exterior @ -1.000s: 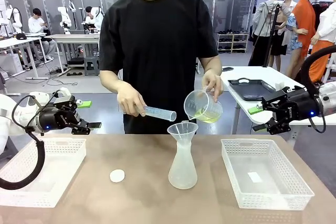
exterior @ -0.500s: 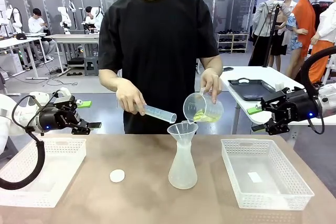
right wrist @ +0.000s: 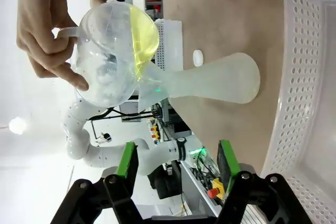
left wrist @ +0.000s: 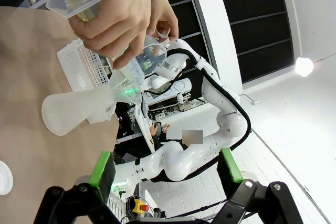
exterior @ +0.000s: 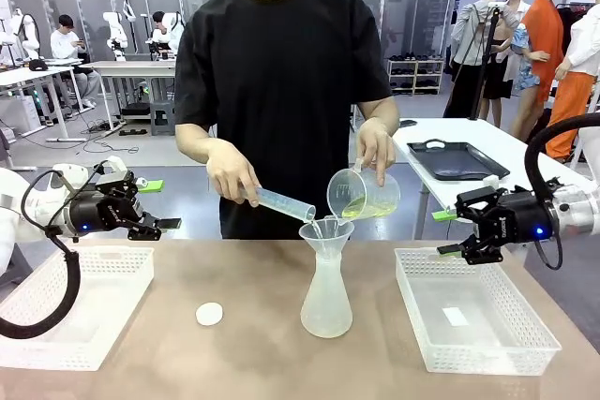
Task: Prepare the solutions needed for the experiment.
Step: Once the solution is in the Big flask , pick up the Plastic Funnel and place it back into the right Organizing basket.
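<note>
Your left gripper (exterior: pixel 161 204) is hovering above the white perforated basket (exterior: pixel 94 346) at the table's left side. Its fingers are standing wide apart, with nothing between the green pads (left wrist: pixel 102 167). Your right gripper (exterior: pixel 444 233) is hanging over the far edge of the second basket (exterior: pixel 487 355) on the right, its jaws likewise parted and holding nothing. Between the two, you are looking at a person (exterior: pixel 281 72) in a black T-shirt who is standing at the far side. The person is tilting a clear handled beaker (exterior: pixel 366 192) over a funnel (exterior: pixel 326 229) that is sitting in the neck of a frosted conical flask (exterior: pixel 326 302). The flask is standing upright on the middle of the table. The solution (exterior: pixel 354 209), a shallow pale yellow-green layer, is pooling in the low side of the tilted beaker, toward the spout and just above the funnel's rim. Whether a stream is leaving the spout is too fine to tell. The person's other hand (exterior: pixel 232 173) is holding a clear graduated cylinder (exterior: pixel 286 201) at a slant, its far end pointing down toward the funnel. A small white round cap (exterior: pixel 209 314) is lying on the bare tabletop (exterior: pixel 253 362) left of the flask, apart from it and from the basket.
</note>
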Controlling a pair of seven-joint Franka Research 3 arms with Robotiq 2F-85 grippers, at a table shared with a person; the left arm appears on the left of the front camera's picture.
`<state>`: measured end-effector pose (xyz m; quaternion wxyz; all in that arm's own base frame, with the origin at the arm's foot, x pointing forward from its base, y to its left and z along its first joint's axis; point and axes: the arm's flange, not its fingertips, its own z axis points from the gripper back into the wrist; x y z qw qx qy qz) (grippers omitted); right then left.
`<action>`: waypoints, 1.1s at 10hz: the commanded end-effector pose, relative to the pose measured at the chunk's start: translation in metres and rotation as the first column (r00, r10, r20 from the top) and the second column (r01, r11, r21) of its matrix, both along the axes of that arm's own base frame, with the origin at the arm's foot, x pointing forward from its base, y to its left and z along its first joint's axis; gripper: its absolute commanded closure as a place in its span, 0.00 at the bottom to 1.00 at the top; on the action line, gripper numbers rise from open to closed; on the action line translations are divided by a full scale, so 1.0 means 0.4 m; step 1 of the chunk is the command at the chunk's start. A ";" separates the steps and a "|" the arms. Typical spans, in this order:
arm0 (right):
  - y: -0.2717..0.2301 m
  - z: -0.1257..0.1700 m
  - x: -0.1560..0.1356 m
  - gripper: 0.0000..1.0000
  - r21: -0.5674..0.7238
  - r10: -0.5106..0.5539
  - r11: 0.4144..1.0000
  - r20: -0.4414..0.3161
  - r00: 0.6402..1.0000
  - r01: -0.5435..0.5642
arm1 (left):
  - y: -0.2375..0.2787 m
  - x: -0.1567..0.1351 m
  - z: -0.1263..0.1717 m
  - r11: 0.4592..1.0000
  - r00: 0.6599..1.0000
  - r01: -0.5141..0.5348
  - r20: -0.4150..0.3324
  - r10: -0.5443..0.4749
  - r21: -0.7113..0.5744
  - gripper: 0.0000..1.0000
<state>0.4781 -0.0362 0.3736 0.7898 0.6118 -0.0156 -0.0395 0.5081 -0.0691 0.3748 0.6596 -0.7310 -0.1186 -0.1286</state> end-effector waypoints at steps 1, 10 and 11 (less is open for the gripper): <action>0.014 0.000 0.000 0.23 0.069 -0.036 0.997 -0.039 0.999 0.038 | 0.000 0.002 0.001 1.000 1.000 0.011 0.018 -0.011 -0.015 0.00; 0.007 -0.013 -0.001 0.23 0.052 -0.032 0.998 -0.014 0.999 0.032 | 0.000 0.002 0.001 1.000 1.000 0.011 0.018 -0.011 -0.015 0.00; 0.007 -0.013 -0.001 0.23 0.052 -0.032 0.998 -0.014 0.999 0.032 | 0.000 0.002 0.001 1.000 1.000 0.011 0.018 -0.011 -0.015 0.00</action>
